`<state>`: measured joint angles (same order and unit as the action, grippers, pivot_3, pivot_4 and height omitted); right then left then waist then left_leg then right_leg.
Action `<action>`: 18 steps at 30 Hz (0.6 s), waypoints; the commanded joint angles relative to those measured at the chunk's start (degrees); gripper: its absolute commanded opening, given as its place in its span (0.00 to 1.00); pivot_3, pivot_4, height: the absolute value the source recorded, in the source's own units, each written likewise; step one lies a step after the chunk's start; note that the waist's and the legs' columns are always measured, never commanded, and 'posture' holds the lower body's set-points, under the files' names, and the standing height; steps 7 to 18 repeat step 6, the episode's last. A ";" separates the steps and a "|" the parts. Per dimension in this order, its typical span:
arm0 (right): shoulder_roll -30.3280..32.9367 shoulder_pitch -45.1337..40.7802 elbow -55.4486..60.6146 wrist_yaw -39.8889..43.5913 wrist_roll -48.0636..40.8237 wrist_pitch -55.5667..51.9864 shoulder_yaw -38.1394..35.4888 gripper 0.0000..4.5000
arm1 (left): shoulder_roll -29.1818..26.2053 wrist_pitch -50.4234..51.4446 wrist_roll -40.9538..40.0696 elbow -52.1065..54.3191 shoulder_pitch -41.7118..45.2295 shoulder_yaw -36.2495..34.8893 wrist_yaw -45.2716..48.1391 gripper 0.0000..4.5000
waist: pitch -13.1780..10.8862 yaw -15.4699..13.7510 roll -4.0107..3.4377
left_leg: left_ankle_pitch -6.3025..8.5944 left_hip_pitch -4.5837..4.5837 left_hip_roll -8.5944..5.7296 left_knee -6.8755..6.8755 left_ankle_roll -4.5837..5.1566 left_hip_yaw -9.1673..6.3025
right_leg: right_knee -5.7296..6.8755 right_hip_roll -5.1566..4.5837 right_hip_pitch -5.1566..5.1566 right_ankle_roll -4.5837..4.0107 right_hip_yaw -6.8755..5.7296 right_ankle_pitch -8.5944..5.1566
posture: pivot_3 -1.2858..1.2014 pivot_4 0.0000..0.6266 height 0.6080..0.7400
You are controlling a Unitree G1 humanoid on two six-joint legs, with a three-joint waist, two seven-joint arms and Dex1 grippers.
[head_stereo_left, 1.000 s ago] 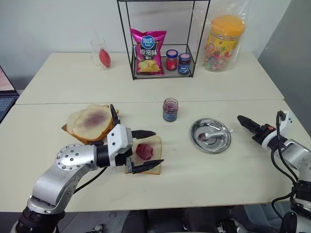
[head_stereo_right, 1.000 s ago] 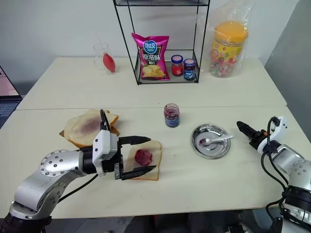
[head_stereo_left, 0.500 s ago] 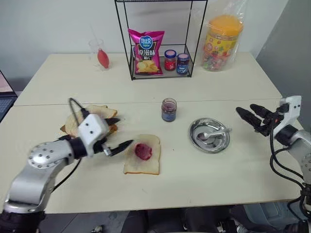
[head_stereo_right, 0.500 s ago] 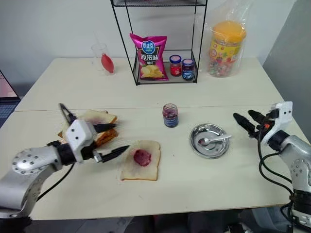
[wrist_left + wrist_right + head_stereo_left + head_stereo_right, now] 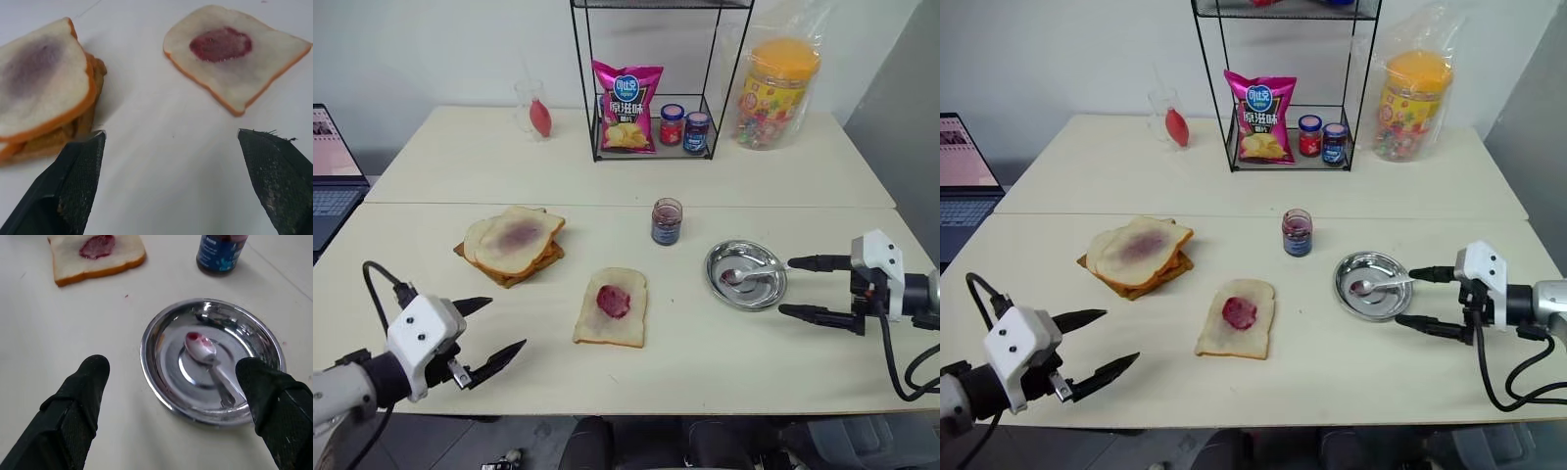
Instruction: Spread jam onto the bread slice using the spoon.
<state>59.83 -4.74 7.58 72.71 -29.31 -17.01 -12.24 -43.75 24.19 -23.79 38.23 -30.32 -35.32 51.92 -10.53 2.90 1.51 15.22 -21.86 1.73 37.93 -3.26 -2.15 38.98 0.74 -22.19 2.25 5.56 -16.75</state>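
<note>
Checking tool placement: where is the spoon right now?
The spoon lies in the round steel dish on the table's right side, between the jam jar and the open right gripper.

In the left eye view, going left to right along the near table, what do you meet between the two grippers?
Left gripper → pile of bread slices → bread slice with its blob of jam → jam jar → round steel dish holding the spoon → right gripper.

The bread slice (image 5: 238, 63) with its jam (image 5: 220, 43) blob lies apart from the bread pile (image 5: 43, 88), beyond 2 spread fingers (image 5: 78, 183).
</note>
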 commanded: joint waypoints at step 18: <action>-1.50 -2.37 -0.10 2.61 -0.16 3.20 -0.50 1.00 | 1.34 -0.59 -3.59 2.15 -0.44 -4.39 -0.14 1.00 | 0.01 0.12 0.03 | 0.00 0.05 0.03 -0.02 0.00 0.02 | 0.03 0.01 0.01 0.03 0.00 0.02 | 0.52 0.24 1.00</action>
